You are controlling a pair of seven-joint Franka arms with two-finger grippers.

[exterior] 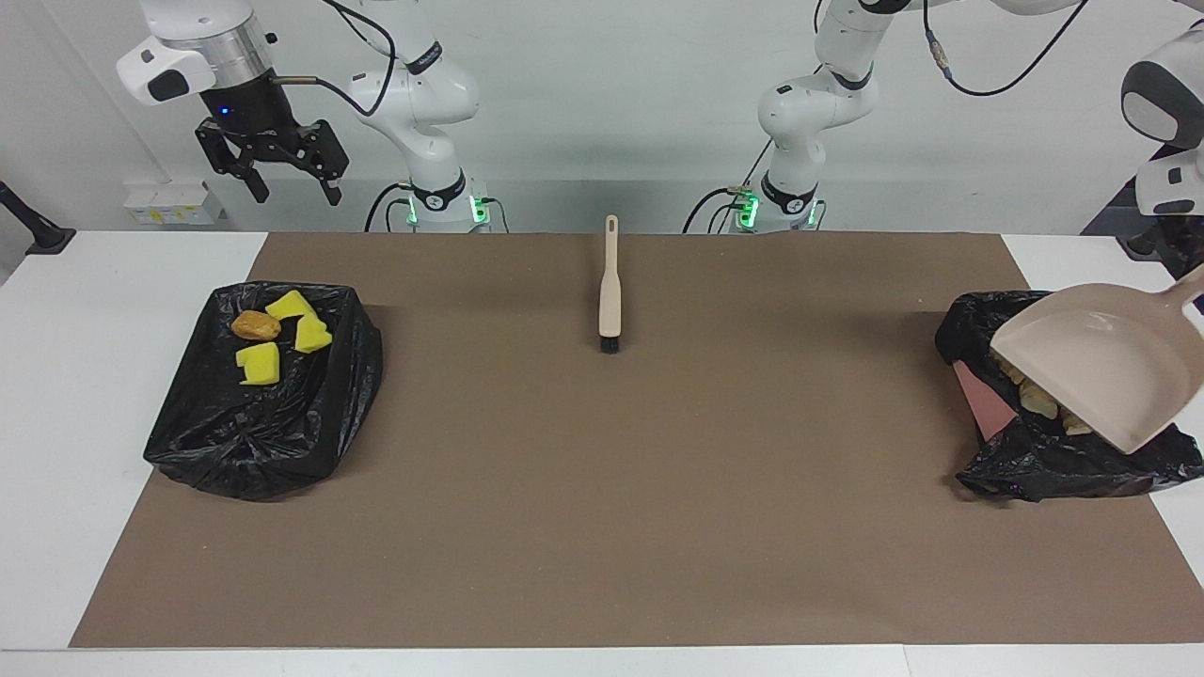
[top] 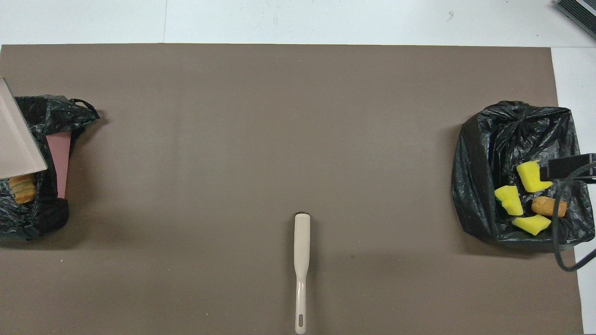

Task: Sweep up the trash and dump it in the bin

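The right gripper [exterior: 287, 181] hangs high in the air over the robots' edge of the table at the right arm's end, pointing down, its fingers [exterior: 255, 186] spread apart and holding nothing. Below it a black-lined bin [exterior: 179, 423] holds three yellow chunks [exterior: 259, 363] and a brown lump [exterior: 255, 325]. The left arm reaches out past the table's edge at its own end; its gripper is out of view there, shut on the handle of the dustpan [exterior: 1101, 367], which hangs tilted over the second bin [exterior: 1035, 461]. That pan covers most of the bread pieces [exterior: 1039, 400] lying in this bin; from overhead only one [top: 22, 193] peeks out under the pan's lip. A pink flap [exterior: 978, 400] shows on that bin's side toward the table's middle. The brush [exterior: 609, 291] lies flat near the robots' edge, bristles pointing away from them. The brown mat [exterior: 602, 489] between the two bins is otherwise open.
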